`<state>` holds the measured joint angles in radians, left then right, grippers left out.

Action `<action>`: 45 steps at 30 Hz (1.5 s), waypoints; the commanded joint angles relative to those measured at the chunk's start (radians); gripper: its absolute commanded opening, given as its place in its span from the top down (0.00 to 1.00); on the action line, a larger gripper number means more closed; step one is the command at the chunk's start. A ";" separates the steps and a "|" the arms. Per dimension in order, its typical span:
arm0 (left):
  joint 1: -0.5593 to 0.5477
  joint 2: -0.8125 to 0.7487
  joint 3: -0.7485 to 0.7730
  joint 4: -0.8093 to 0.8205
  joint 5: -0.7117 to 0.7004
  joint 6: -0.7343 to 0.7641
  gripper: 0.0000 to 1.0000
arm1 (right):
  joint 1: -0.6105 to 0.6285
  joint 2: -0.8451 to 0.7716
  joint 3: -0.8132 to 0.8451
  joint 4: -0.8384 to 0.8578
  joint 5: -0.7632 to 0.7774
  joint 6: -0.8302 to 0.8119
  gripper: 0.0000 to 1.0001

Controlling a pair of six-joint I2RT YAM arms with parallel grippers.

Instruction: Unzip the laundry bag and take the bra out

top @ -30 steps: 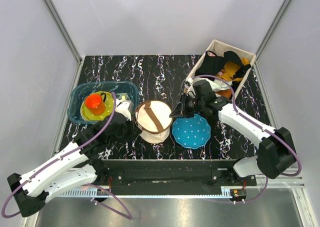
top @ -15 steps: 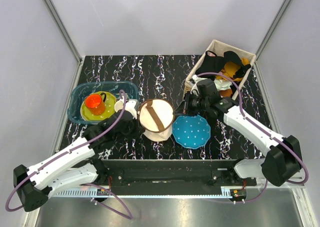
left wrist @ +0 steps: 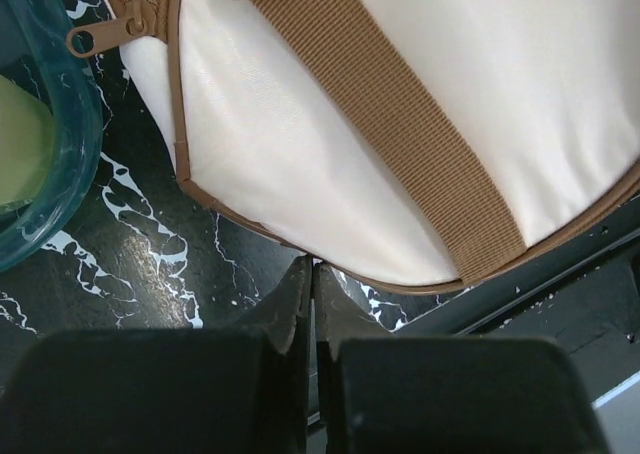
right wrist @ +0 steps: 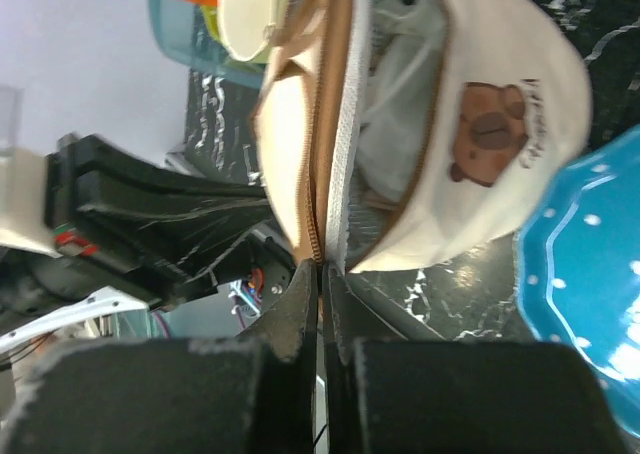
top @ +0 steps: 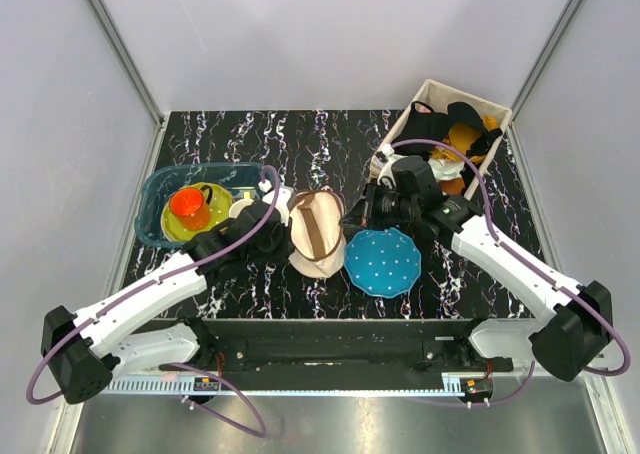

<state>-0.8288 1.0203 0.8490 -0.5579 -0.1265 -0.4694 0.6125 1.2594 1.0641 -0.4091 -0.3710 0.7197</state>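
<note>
The cream laundry bag with brown strap sits on its base, its lid lifted at the right, between my grippers at mid table. My left gripper is at its left side. In the left wrist view its fingertips are shut against the bag's brown trim, and a zip pull shows at the top left. My right gripper is shut on the bag's zip edge. The bag gapes open there, with pale fabric inside. I cannot tell whether that is the bra.
A blue white-dotted disc lies just right of the bag. A teal bin at the left holds an orange cup on a yellow-green plate. A cream box with black and mustard clothes stands at the back right.
My left gripper has moved right to the bag's left edge. The bag's lid has been lifted open at its right edge. My right gripper has risen.
</note>
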 commanded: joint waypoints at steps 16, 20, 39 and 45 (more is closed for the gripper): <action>-0.059 -0.154 0.108 0.092 0.097 -0.061 0.06 | 0.124 0.080 0.109 0.222 -0.046 0.201 1.00; -0.118 -0.120 0.108 0.090 -0.008 -0.054 0.06 | 0.130 0.092 0.117 0.231 -0.060 0.215 1.00; -0.135 -0.228 0.001 0.064 -0.254 -0.127 1.00 | 0.121 0.087 0.165 0.069 0.066 0.090 0.45; -0.135 -0.488 -0.165 0.107 -0.324 -0.218 1.00 | 0.202 0.169 0.224 0.021 0.139 0.008 0.62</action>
<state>-0.9668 0.6422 0.7536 -0.5068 -0.3641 -0.6083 0.7460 1.3762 1.2125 -0.3496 -0.3099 0.8127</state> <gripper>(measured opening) 0.025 0.392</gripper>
